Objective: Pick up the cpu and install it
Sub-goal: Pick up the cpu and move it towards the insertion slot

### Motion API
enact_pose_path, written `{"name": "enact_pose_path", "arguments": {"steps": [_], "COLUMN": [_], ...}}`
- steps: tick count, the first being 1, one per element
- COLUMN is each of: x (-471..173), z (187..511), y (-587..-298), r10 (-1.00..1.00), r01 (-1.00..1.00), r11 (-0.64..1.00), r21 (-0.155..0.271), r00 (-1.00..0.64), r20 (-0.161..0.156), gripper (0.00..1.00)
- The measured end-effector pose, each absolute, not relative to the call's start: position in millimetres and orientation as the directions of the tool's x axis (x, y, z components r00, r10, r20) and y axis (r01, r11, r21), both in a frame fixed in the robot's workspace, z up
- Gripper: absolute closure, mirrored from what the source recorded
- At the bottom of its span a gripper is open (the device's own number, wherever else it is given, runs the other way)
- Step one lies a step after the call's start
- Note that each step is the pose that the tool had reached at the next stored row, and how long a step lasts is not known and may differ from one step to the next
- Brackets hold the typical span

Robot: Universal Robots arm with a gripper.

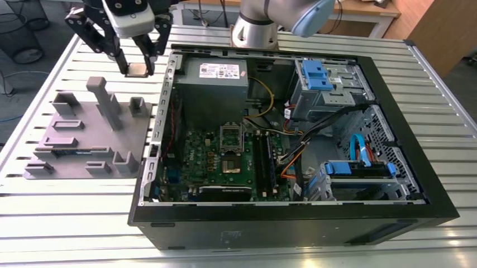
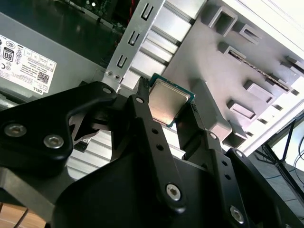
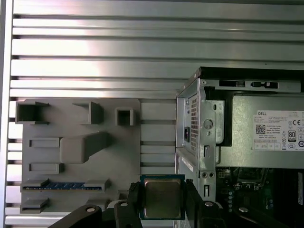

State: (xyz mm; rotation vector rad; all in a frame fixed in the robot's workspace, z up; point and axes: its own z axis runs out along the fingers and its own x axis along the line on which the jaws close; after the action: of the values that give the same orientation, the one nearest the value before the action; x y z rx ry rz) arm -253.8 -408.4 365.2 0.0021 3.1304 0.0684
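Jaws closed to the width of the cpu (image 1: 137,69): the gripper (image 1: 138,70) pinches it by two opposite edges between its black fingers (image 2: 147,128). Seen from the room, the chip hangs in the air over the slatted aluminium table (image 1: 44,223). It is above the far end of the grey fixture block (image 1: 82,139) and just beside the open computer case (image 1: 298,229), on the exterior view's left.

Both wrist views show the cpu as a small flat square. Its metal lid is silver-grey with rounded corners and carries a warm reflection. A thin green board edge frames the lid, which faces the cameras.

Inside the case lies the green motherboard (image 1: 201,162), with its metal-framed socket (image 1: 232,146) well apart from the held chip. A memory stick (image 3: 61,186) sits in one slot of the fixture block.

The power supply (image 1: 212,75) at the case's far end bears a white label (image 3: 280,130). The label is printed with dark text, a square code and a row of round marks. No writing can be made out on the cpu's lid.
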Motion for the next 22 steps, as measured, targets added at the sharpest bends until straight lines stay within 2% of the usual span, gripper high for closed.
{"name": "enact_pose_path", "arguments": {"steps": [22], "x": [-186.6], "z": [363.3], "y": [-408.4], "r10": [0.002], "r01": [0.001], "r11": [0.999], "r21": [0.044], "r00": [-1.0], "r20": [-0.004], "gripper": [0.53]}}
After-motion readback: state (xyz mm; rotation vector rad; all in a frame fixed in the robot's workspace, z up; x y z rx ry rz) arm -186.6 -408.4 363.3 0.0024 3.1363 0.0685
